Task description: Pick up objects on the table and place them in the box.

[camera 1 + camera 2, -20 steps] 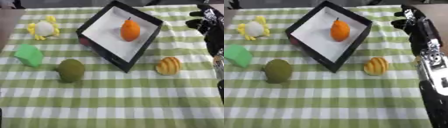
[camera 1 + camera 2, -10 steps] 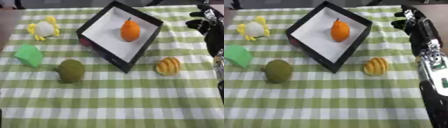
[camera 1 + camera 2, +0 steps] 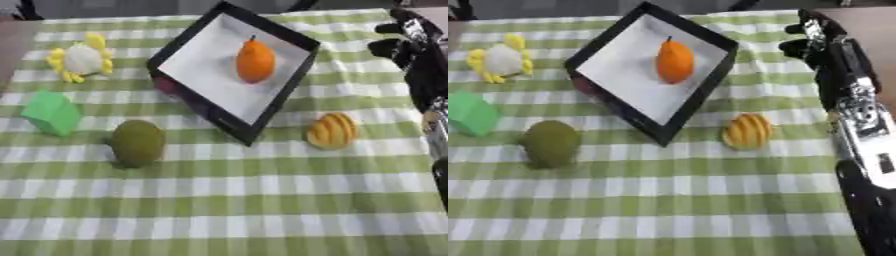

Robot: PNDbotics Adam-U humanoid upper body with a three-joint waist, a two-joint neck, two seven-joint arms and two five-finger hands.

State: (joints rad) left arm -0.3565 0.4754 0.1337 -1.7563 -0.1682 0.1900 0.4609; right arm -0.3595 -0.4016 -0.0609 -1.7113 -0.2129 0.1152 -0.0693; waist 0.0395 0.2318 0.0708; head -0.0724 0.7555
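Observation:
A black box (image 3: 278,95) with a white floor stands tilted at the back middle of the green checked cloth. An orange pear-shaped fruit (image 3: 255,60) lies inside it. Outside the box lie a yellow flower with a white centre (image 3: 80,61), a green block (image 3: 52,113), an olive-green rounded fruit (image 3: 137,142) and a yellow-orange ribbed piece (image 3: 331,131). My right hand (image 3: 814,41) hovers at the far right, beyond the box's right corner, open, fingers relaxed and holding nothing. The left hand does not show.
My right forearm (image 3: 859,120) runs down the right edge of the table, just right of the ribbed piece. The bare brown table top (image 3: 868,25) shows at the back right corner past the cloth. The front half of the cloth (image 3: 219,210) carries nothing.

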